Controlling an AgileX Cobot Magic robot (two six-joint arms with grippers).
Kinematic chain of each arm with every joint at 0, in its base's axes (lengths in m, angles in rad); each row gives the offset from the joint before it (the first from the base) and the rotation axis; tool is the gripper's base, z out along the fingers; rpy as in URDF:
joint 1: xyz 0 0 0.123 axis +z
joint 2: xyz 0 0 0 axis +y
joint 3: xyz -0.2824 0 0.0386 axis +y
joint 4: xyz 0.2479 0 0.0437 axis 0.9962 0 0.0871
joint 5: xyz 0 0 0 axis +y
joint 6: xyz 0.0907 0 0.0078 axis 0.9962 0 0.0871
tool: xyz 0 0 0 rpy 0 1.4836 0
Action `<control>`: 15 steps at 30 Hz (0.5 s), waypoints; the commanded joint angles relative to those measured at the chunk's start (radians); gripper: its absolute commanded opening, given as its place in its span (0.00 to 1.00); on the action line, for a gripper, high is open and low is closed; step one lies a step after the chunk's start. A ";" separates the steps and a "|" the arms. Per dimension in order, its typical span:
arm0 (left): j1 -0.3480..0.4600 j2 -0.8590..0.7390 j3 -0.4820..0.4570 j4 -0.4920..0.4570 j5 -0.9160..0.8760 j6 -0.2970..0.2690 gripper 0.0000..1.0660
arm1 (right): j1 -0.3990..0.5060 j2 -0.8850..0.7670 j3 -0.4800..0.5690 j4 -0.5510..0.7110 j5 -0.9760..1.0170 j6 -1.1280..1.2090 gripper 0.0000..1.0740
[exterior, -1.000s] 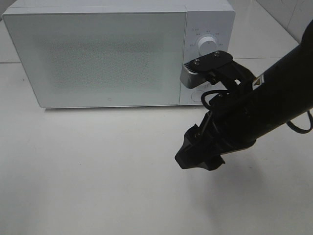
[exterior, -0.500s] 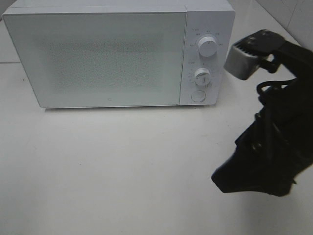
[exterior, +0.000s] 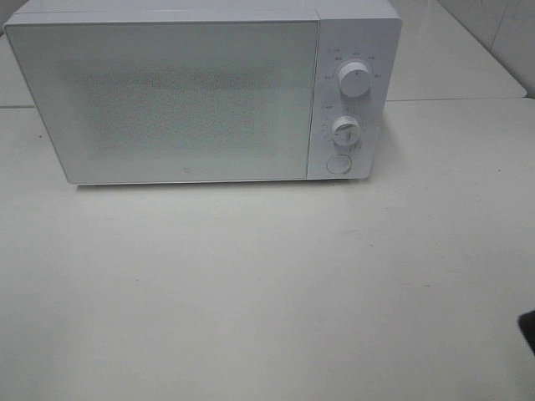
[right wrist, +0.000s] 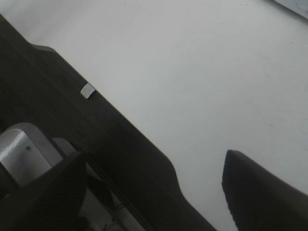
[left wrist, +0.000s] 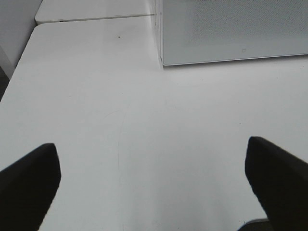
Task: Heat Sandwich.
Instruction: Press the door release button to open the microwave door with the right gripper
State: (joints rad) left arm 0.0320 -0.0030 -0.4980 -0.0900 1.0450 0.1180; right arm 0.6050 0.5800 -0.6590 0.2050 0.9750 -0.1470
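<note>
Item: white microwave (exterior: 192, 92), at far side of table (exterior: 251, 284); door (exterior: 167, 100) shut flush, frosted, opaque to view. Controls to the right of the door: upper knob (exterior: 354, 79), lower knob (exterior: 344, 129), round button (exterior: 338, 163) beneath. Sandwich: not in view anywhere; possibly behind the shut door, cannot tell. Left claw (left wrist: 151, 154): spread wide, empty, low over bare table near a front corner of the microwave. Right claw (right wrist: 154, 163): likewise spread, empty, over the table's near edge. Step in hand, as judged: both arms clear of the oven, door closed, heating either set or pending. For doing it well: keep both claws out of the door's swing path and off the knobs; for any timer turn, approach the lower knob square-on, pinch lightly, rotate without shoving the casing backward; press the button only for release.
</note>
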 commanded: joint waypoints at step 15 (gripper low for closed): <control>0.003 -0.027 0.002 -0.004 -0.008 -0.007 0.93 | -0.266 -0.453 0.114 -0.054 0.134 0.118 0.69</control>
State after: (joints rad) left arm 0.0320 -0.0030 -0.4980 -0.0900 1.0450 0.1180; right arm 0.3770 0.1630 -0.5530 0.1610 1.1000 -0.0350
